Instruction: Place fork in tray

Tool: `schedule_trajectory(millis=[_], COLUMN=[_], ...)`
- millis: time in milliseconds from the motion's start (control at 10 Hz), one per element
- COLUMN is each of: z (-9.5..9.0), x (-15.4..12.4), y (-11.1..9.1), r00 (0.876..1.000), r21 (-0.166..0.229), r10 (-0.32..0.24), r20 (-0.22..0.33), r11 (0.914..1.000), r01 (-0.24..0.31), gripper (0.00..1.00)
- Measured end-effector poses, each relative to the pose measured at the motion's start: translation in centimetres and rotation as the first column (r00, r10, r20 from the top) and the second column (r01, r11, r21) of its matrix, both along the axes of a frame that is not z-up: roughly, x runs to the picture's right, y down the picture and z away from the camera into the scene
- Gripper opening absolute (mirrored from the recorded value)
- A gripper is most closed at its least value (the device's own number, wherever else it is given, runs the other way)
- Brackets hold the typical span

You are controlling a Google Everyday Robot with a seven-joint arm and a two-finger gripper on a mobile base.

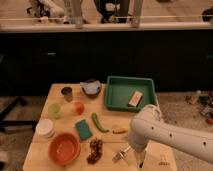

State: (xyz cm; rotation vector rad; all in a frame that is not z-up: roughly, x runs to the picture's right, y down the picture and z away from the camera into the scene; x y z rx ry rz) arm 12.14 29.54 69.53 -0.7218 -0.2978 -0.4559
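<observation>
The fork (121, 154) is a slim silver piece lying on the wooden table (60, 167) near the front edge, tines toward the front left. My gripper (138, 159) hangs down from the white arm (170, 135) just right of the fork, close to its handle end; whether it touches the fork does not show. The green tray (116, 93) stands at the back right of the table, well behind the gripper. A small tan block (135, 98) lies inside it.
Dark red grapes (94, 150) and an orange bowl (64, 148) lie left of the fork. A yellow piece (119, 131), a green pepper (99, 123) and a teal sponge (83, 129) lie behind it. Cups (54, 110) and a grey-blue bowl (90, 88) stand further back.
</observation>
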Motion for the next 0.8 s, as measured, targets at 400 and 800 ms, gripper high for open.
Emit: schedule_trajectory(millis=[400, 800], z=[0.9, 2.5], x=[-2.4, -4.2], y=[0.3, 2.1], r00=[0.999, 0.99], r21=[-0.01, -0.063], r10=[0.001, 0.091], r20=[0.043, 0.108], r11=[1.0, 0.9945], r01=[-0.001, -0.084], gripper=[0.8, 0.8])
